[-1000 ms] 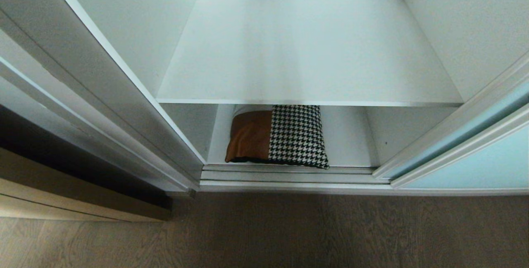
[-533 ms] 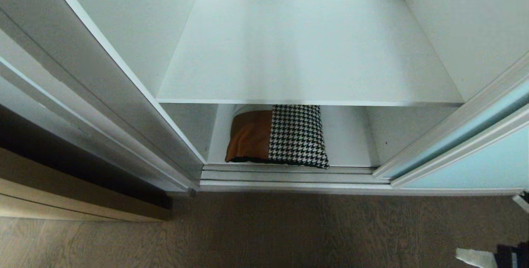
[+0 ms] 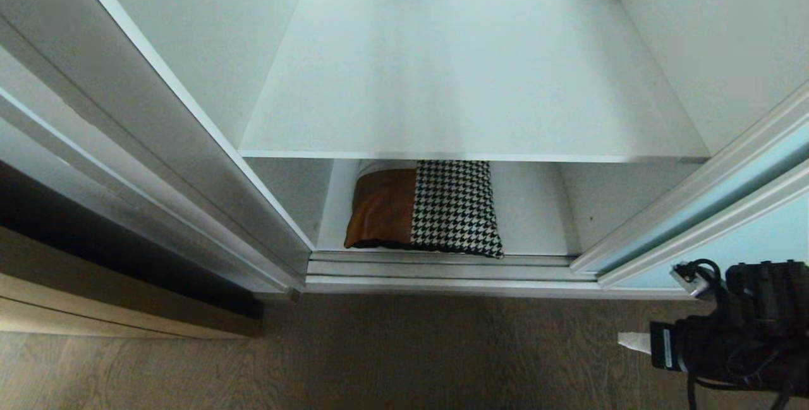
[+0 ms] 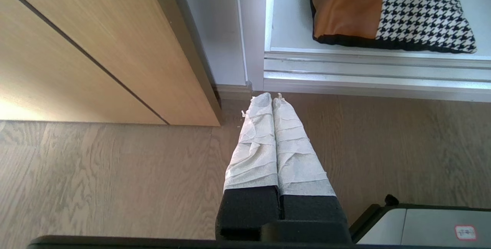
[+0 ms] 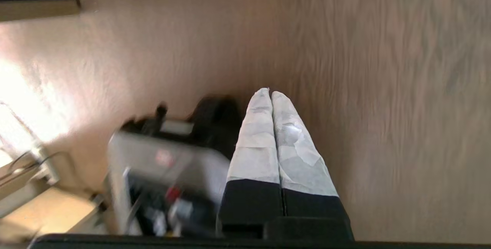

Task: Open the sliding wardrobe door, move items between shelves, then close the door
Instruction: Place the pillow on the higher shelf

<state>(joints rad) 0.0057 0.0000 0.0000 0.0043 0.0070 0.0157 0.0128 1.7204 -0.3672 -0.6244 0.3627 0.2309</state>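
Right gripper (image 3: 626, 340) pinched shut, empty, low over floor (image 3: 411, 359); cushion (image 3: 422, 208) sits well off to its left, on bottom shelf (image 3: 531, 220). Left gripper (image 4: 271, 101) also shut.

The right gripper (image 5: 271, 92) has two long tapering fingers (image 5: 256, 141) wrapped in crinkled white tape over their outer lengths, the wrapping ending in a straight line where bare matte black finger bodies begin. These black bases are blocky and square-edged and sit side by side on a black crossbar. From the head camera, the right arm (image 3: 733, 334) is a bulky black housing with looping black cables, a small silver connector on top and a pale label strip on its side. The left gripper (image 4: 272, 96) matches it: the same creased white tape with tiny frayed ends at the tips and the same black bases. A light grey, black-trimmed base panel (image 4: 425, 226) carries a small red-and-white sticker.
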